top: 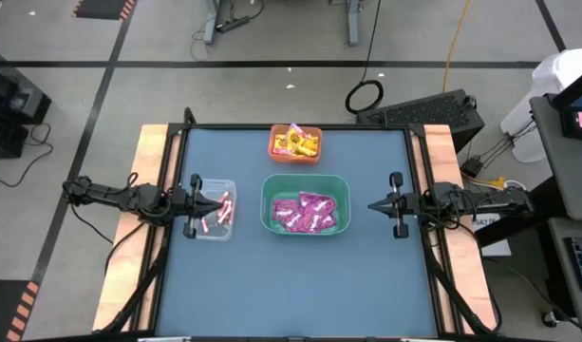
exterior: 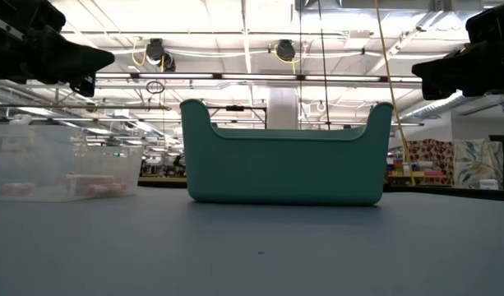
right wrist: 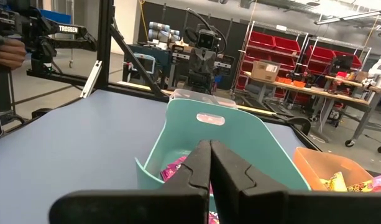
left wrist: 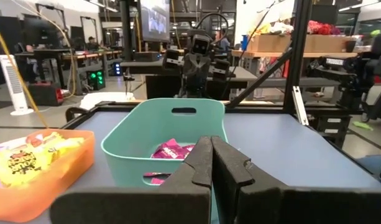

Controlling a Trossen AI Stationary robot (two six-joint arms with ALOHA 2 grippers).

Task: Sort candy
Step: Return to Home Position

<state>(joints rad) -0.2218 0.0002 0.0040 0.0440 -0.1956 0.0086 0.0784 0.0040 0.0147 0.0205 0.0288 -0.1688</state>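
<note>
Both grippers are empty: our left gripper (top: 219,201), fingers pressed together, hangs over the clear bin (top: 213,237) and its pink-white sticks (top: 217,217). Our right gripper (top: 374,204), likewise closed, points at the green bin (top: 305,178), which holds the magenta packets (top: 308,213). Behind it the yellow packets (top: 296,142) fill the orange bin (top: 295,160). To home, we'd draw each arm straight back, level and clear of the rims. No loose candy shows on the blue table (top: 300,285). Around it lies grey workshop floor (top: 272,38) with cables (top: 365,95).

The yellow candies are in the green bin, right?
Not quite. The yellow candies are in the orange bin. The green bin holds the magenta-pink packets instead. The high view shows this.
</note>
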